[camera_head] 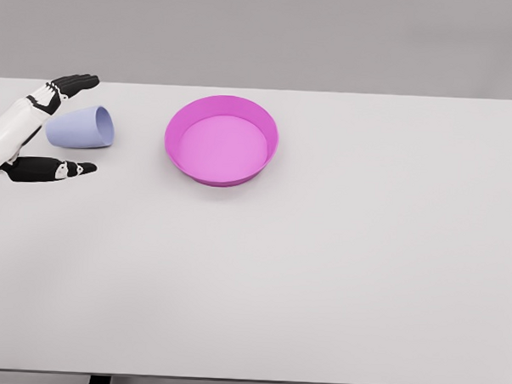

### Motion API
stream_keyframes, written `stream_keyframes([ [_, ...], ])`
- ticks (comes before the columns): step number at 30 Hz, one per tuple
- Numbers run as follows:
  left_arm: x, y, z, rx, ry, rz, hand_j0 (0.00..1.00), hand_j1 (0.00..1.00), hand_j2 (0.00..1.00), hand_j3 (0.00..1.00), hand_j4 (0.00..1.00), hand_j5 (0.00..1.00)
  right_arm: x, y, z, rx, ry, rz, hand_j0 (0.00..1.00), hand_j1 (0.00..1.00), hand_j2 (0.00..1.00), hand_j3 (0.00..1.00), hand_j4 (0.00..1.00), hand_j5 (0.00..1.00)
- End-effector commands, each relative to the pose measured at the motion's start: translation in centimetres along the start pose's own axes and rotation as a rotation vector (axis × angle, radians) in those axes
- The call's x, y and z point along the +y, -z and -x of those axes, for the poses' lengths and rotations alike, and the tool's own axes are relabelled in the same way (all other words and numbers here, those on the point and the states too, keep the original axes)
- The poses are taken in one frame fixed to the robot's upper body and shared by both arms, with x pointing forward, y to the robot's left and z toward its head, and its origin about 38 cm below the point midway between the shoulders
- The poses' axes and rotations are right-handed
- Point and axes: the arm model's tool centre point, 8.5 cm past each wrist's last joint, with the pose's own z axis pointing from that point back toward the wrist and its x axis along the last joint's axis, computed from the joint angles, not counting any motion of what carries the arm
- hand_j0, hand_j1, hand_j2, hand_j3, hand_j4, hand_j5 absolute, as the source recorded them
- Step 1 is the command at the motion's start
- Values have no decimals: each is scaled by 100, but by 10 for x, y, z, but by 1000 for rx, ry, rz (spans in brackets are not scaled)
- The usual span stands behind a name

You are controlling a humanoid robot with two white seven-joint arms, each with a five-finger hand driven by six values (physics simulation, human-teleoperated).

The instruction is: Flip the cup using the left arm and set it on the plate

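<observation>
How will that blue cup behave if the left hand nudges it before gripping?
The cup lies on its side on the table, so it would probably roll. Its tapered shape suggests it would curve, not run straight. The left hand brackets it with open fingers, which may limit that.

This place is a bare test scene in a simulator, not a home or a kitchen. A plain white worktop fills almost the whole view, and behind it stands only a flat grey wall without any door, window or furniture. The surfaces are smooth and even, with soft shadows, as in a computer render. Two dark legs show under the front edge.
</observation>
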Motion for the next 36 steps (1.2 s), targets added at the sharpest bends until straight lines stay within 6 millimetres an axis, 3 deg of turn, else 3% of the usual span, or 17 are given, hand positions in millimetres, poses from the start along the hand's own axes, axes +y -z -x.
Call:
stream_keyframes([
  [1,-10,9,-23,-67,82,160,100,100,100,100,100,100,0,0,0,-1,-1,-4,100,100,100,100,100,100],
  [7,-8,11,-24,-71,88,155,100,100,100,100,100,100,0,0,0,-1,-1,-4,100,100,100,100,100,100],
  [10,5,8,-22,-59,114,128,100,100,100,100,100,100,0,0,0,-1,-1,-3,100,100,100,100,100,100],
  [36,3,6,-21,-52,111,133,100,100,100,100,100,100,0,0,0,-1,-1,-4,100,100,100,100,100,100],
])
